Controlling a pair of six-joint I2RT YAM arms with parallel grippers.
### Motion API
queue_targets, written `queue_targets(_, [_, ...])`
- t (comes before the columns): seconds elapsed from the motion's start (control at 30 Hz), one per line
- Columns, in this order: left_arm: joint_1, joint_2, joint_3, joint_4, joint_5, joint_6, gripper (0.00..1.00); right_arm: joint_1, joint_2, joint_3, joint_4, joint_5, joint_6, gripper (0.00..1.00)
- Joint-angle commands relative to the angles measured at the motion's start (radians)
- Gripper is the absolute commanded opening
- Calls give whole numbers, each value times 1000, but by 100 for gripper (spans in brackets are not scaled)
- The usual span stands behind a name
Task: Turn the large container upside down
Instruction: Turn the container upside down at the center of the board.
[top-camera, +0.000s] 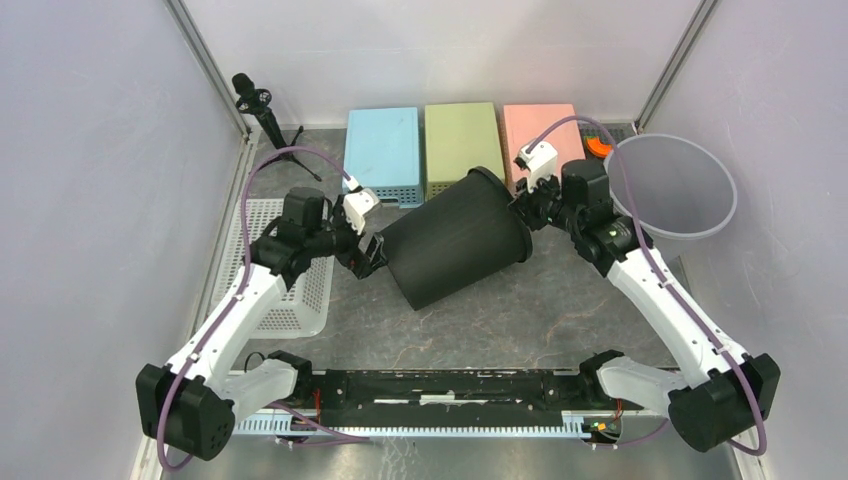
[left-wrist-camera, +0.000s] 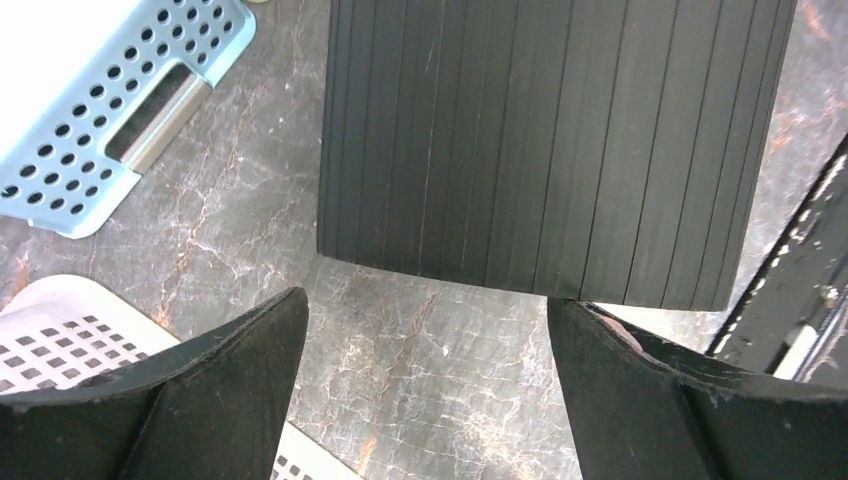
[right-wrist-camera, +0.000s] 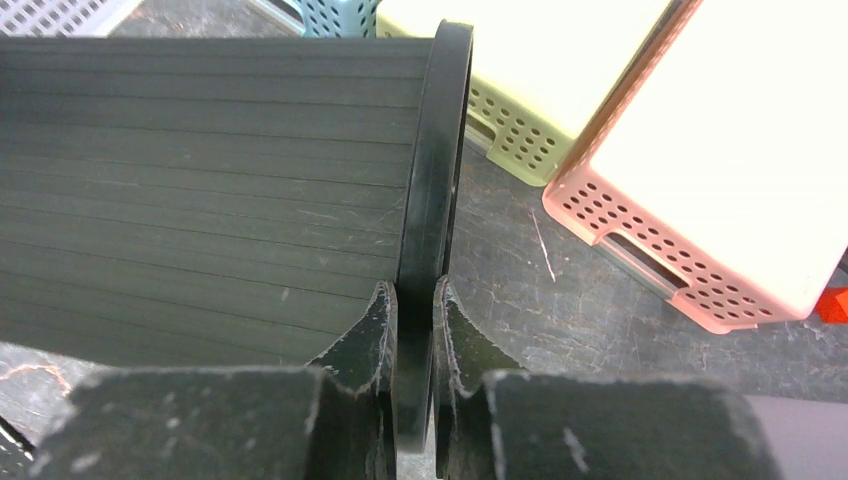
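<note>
The marbled table (top-camera: 520, 320) was seen bearing the large black container (top-camera: 455, 235), tipped on its side at the centre with its mouth toward the right arm. The left gripper (top-camera: 372, 255) was spread wide just beside the closed base; contact could not be judged. The right gripper (top-camera: 522, 205) was clenched on the rim (right-wrist-camera: 440, 150). For a clean turn, the rim should be swung down while the base is raised, the pinch being kept firm.
</note>
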Motion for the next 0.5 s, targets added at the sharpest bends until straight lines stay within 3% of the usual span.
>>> queue_targets(0.0, [-23,-11,182,115,145,-157,96,20,26,104,-33,-374,90,3])
queue_targets(0.23, [-23,-11,330,64,179,-221,97,-57,61,76,3,-576,206,3])
queue_targets(0.47, [-22,-16,336,63,197,-269,97,-85,96,-29,129,-738,319,2])
